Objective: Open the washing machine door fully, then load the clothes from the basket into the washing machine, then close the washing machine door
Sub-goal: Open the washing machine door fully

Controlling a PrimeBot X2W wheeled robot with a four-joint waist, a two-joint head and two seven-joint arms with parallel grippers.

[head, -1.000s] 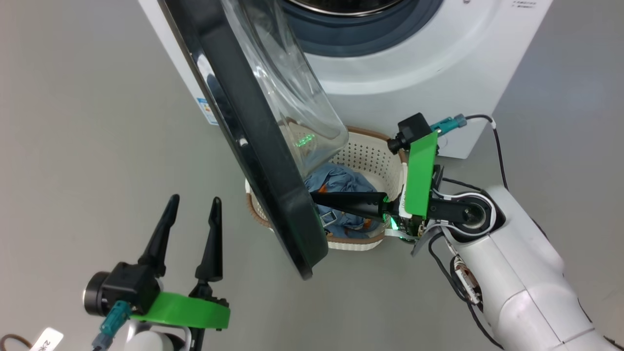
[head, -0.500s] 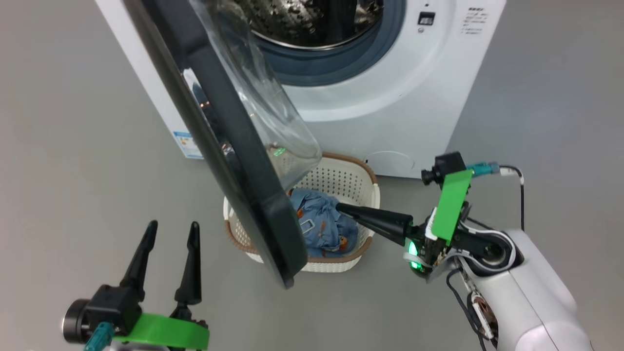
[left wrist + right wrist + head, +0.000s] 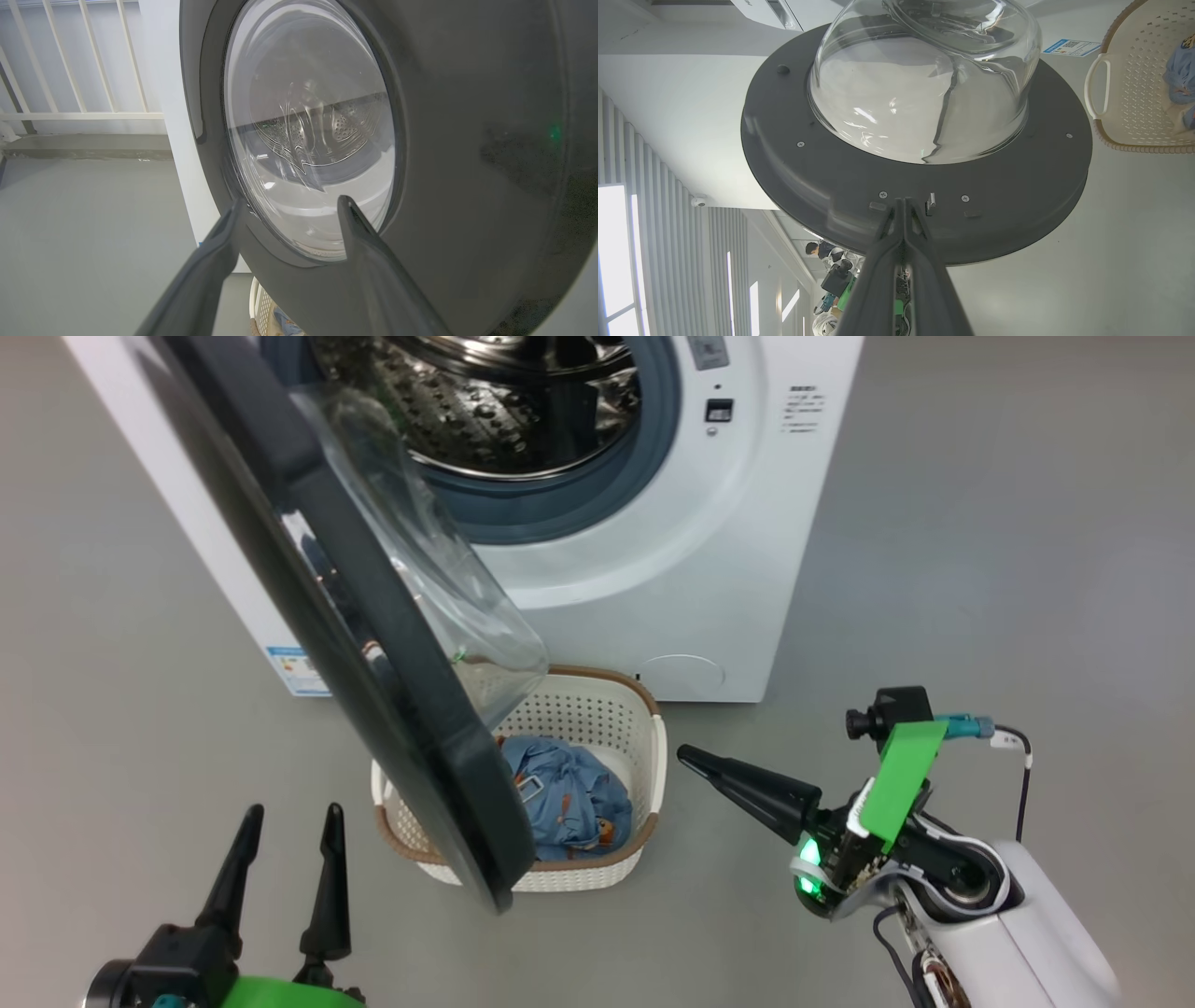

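The white washing machine has its perforated steel drum exposed. The washing machine door stands partly open, its black rim edge-on and hanging over the left part of the basket. Light blue clothes with orange prints lie in the basket. My right gripper is shut and empty, just right of the basket, pointing left at the door's inner side and glass bowl. My left gripper is open and empty at the lower left, facing the door's outer glass.
Grey floor surrounds the machine. A blue label is stuck low on the machine's left side. A white railing stands beyond the machine in the left wrist view. A person shows far off in the right wrist view.
The camera has pulled back and lifted, bringing the drum into view. My shut right gripper has drawn away from the door's inner edge, across the basket, to the basket's right side.
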